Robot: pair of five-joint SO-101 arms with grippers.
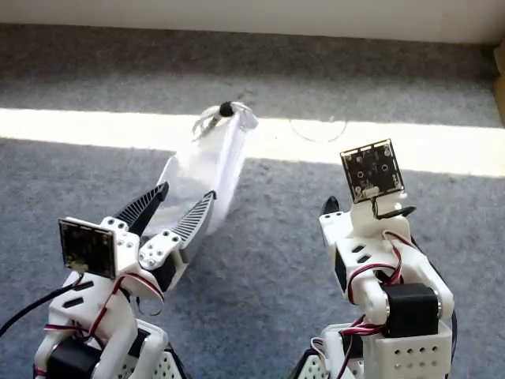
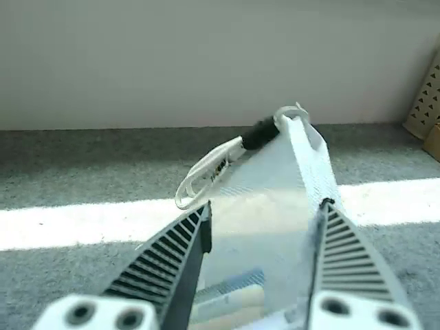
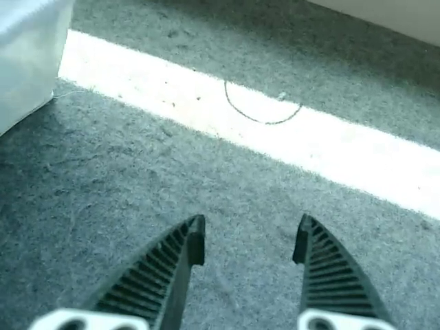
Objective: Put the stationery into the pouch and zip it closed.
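Straddling the near end of the translucent pouch (image 1: 205, 170), the left jaws are standing spread wide, one on each flank, and whether either is actually pressing the plastic is not clear. The pouch is rising at a tilt from between those jaws toward the far side of the bench (image 1: 260, 284). Its black zip pull (image 1: 226, 108) and a white cord loop (image 2: 206, 172) are sitting at the far, raised corner. Pale blue and cream shapes (image 2: 234, 292), probably stationery already inside, are showing through its wall near the jaws. The right jaws are hanging partly open over the carpet, well apart from the pouch and holding nothing. With the contents seemingly in, the zip is looking like the step in hand, though whether it is already run shut cannot be told. Doing it well is likely calling for the left jaws to pinch the near end firmly so the soft body is not sliding, and for the right jaws to take the small pull squarely and draw along the zip line, not across it. Grey carpet is covering the bench, a bright band of sunlight (image 1: 79, 126) is crossing it, a thin thread loop (image 1: 317, 130) is lying in that band, and a pale wall (image 2: 137, 62) is closing off the room behind.
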